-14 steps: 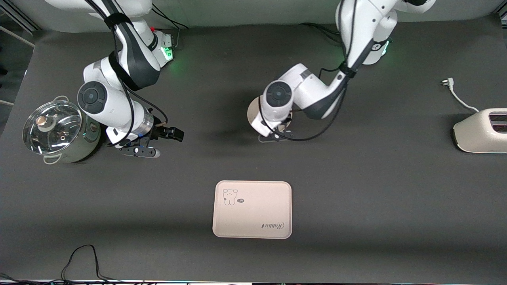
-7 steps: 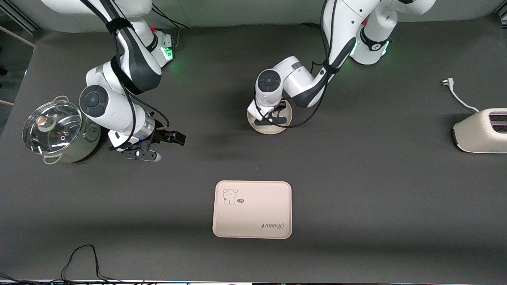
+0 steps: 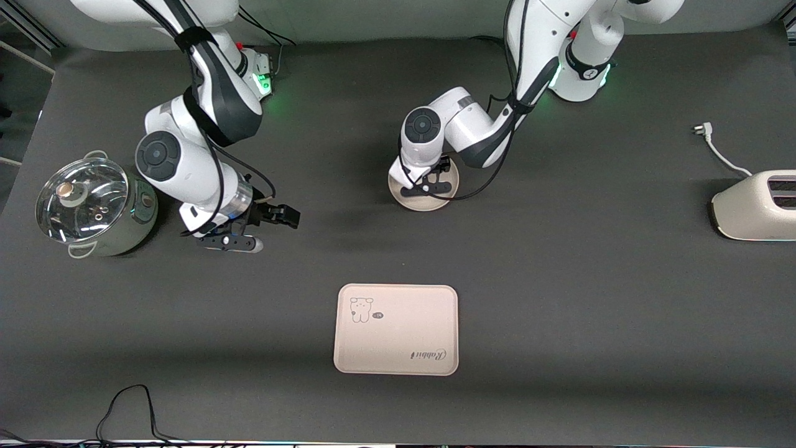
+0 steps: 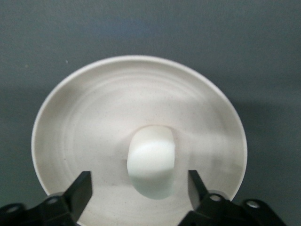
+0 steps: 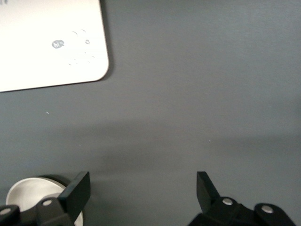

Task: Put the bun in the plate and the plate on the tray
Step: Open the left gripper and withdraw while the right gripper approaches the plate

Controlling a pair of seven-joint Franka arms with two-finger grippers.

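Observation:
The bun (image 4: 151, 162) lies in the plate (image 4: 84, 122), near its middle. My left gripper (image 4: 138, 181) is open just above the plate, one finger on each side of the bun and apart from it. In the front view the left gripper (image 3: 428, 186) hides the bun and covers most of the plate (image 3: 429, 203). The tray (image 3: 396, 330) lies bare, nearer to the front camera than the plate; its corner shows in the right wrist view (image 5: 47, 42). My right gripper (image 3: 230, 241) is open and empty over bare mat beside the pot, also seen in its own view (image 5: 141, 183).
A steel pot with a glass lid (image 3: 90, 205) stands at the right arm's end. A cream toaster (image 3: 755, 205) with its cord and plug (image 3: 715, 149) is at the left arm's end. A black cable (image 3: 124, 404) loops at the near edge.
My left hand has drawn back toward its base, uncovering the plate's near rim, and come lower. My right gripper has drifted a little toward the middle of the table.

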